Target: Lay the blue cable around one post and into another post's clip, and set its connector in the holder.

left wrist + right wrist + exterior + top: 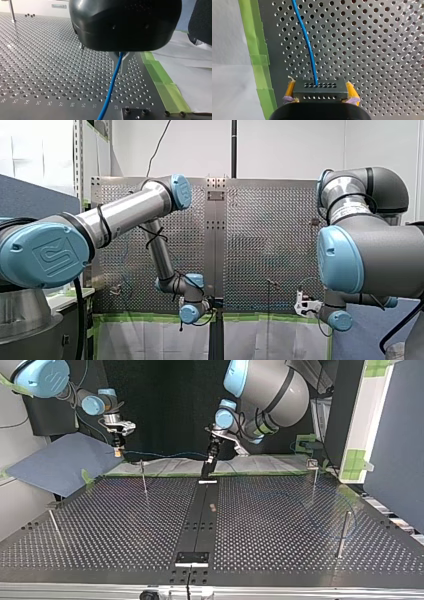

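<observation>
The thin blue cable runs up between the metal fingers of my left gripper, which is shut on it just above the perforated table. My right gripper is shut on the black connector, its yellow pads on the two ends; the blue cable leaves the connector's face. In the top view the cable spans from my right gripper at the far left edge to my left gripper at the far middle.
Thin metal posts stand on the table in the top view: one near my right gripper, one at the far right, one at the near right, one at the near left. Green tape lines the table's edge.
</observation>
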`<state>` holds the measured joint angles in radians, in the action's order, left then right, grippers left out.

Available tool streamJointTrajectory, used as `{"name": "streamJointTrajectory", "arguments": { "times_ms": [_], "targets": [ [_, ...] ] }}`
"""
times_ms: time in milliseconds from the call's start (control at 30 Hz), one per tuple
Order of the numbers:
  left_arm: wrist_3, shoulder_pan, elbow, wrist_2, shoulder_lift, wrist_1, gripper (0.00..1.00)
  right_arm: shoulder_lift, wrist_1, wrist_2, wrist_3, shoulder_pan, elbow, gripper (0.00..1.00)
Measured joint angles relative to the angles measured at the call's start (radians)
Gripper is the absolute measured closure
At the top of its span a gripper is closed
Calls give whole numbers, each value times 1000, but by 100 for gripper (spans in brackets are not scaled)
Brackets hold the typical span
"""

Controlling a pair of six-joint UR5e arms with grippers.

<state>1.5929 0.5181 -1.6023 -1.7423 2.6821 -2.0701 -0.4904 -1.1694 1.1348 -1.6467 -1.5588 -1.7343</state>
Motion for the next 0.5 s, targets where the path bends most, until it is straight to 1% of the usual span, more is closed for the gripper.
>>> {"name": "streamJointTrajectory", "arguments": {
  "times_ms": [33, 67, 200, 233, 333, 367, 500],
  "targets": [
    [0, 0, 0, 1, 0, 0, 89, 0, -1, 0, -1, 1, 0, 100],
    [0, -1, 0, 2, 0, -1, 85, 0, -1, 1, -1, 1, 0, 100],
    [-1, -2, 0, 2, 0, -3, 85, 0, -1, 6, -3, 3, 1, 100],
    [-1, -2, 0, 2, 0, -4, 82, 0, -1, 7, -4, 4, 1, 100],
    [0, -2, 0, 2, 0, -5, 82, 0, -1, 8, -4, 4, 1, 100],
    [0, -3, 0, 2, 0, -5, 78, 0, -2, 8, -4, 4, 1, 100],
    [0, -5, 0, 4, 0, -5, 78, 0, -2, 10, -5, 5, 3, 100]
  ]
}}
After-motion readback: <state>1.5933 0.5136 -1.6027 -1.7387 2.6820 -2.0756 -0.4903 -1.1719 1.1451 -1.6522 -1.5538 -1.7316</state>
